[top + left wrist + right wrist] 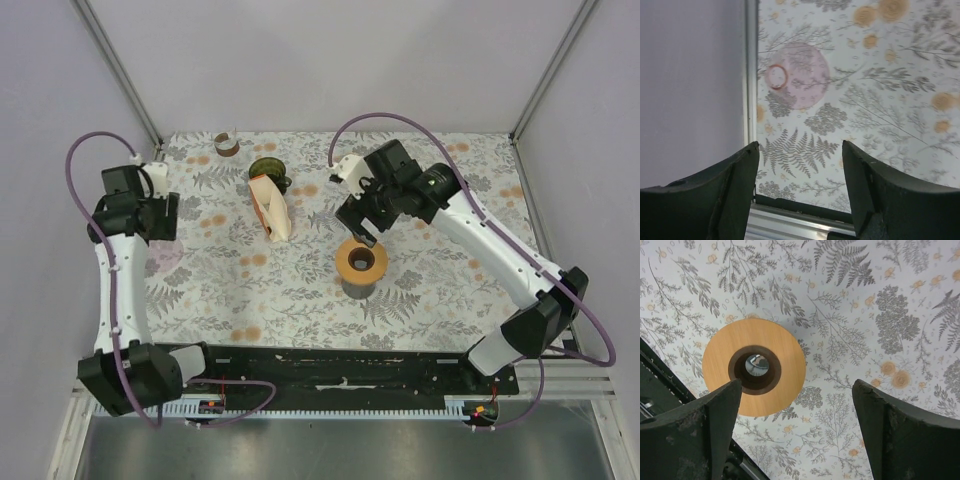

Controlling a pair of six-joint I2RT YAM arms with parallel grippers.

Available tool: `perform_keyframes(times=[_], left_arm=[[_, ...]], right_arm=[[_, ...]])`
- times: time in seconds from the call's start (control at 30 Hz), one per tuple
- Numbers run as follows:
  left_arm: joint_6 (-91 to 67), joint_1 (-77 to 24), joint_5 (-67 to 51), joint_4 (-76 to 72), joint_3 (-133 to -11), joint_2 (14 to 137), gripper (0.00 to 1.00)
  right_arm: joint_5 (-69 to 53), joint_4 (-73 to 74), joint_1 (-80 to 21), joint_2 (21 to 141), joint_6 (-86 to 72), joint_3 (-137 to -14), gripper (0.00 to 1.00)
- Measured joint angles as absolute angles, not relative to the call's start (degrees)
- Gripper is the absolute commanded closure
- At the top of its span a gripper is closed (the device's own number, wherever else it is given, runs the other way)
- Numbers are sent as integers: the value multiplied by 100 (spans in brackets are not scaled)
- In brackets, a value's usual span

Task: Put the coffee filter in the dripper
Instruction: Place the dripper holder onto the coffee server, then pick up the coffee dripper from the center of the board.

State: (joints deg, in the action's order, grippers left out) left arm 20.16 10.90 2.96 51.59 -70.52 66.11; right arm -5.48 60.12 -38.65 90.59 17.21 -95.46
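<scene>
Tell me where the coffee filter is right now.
Top view: the beige paper coffee filter lies left of centre, just in front of the dark green round vessel, left of the wooden ring near the right gripper.

A tablecloth (300,290) printed with grey ferns and orange flowers lies evenly lit between plain pale lilac walls (330,60) and slanted metal corner posts (118,72).

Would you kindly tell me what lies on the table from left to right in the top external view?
small brown container → coffee filter → wooden ring. The dark green cup lines up with the filter, so it is left out.
</scene>
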Motion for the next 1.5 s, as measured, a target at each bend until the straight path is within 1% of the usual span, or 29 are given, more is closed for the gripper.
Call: perform_keyframes(times=[0.03, 0.07, 0.1, 0.17, 0.23, 0.27, 0.33, 0.47, 0.9, 0.97, 1.0, 1.07, 1.1, 1.33, 1.5], left_arm=[[2064, 1417, 301, 5078, -7048, 6748, 28], [2104, 1686, 305, 4963, -7032, 6886, 32], [2137, 1887, 311, 4823, -7000, 7008, 39], [2200, 2117, 303, 4576, -6928, 7271, 50], [2235, 2222, 296, 4375, -6921, 7588, 58], [2239, 2261, 292, 4270, -6921, 7754, 60], [2241, 2362, 290, 4053, -6925, 8169, 62], [2244, 2536, 290, 3802, -6938, 8788, 63], [2241, 2615, 126, 3535, -7196, 9408, 65], [2241, 2613, 89, 3538, -7218, 9513, 69], [2241, 2613, 89, 3538, -7244, 9588, 74], [2231, 2615, 89, 3516, -7308, 9706, 87], [2233, 2613, 89, 3470, -7332, 9738, 98], [2233, 2620, -73, 3409, -7358, 9743, 98], [2143, 2624, -508, 3603, -7275, 9196, 98]], right_arm=[[-519, 5940, -3865, 8967, 1706, -9537, 2], [-489, 5872, -3865, 8892, 1691, -9522, 2], [-456, 5808, -3865, 8862, 1669, -9507, 2], [-401, 5719, -3865, 8809, 1634, -9494, 2], [-355, 5655, -3865, 8809, 1599, -9463, 2], [-316, 5649, -3865, 8809, 1586, -9445, 2], [-261, 5634, -3865, 8809, 1546, -9406, 2], [-222, 5616, -3865, 8809, 1490, -9306, 2], [-115, 5616, -3865, 8809, 1461, -9260, 2], [-115, 5616, -3865, 8809, 1461, -9260, 2], [-115, 5616, -3865, 8809, 1461, -9260, 2], [-75, 5618, -3865, 8809, 1461, -9260, 2], [-47, 5616, -3865, 8809, 1461, -9260, 2], [34, 5618, -3865, 8807, 1459, -9260, 2], [30, 5599, -3896, 8700, 1461, -9260, 2]])
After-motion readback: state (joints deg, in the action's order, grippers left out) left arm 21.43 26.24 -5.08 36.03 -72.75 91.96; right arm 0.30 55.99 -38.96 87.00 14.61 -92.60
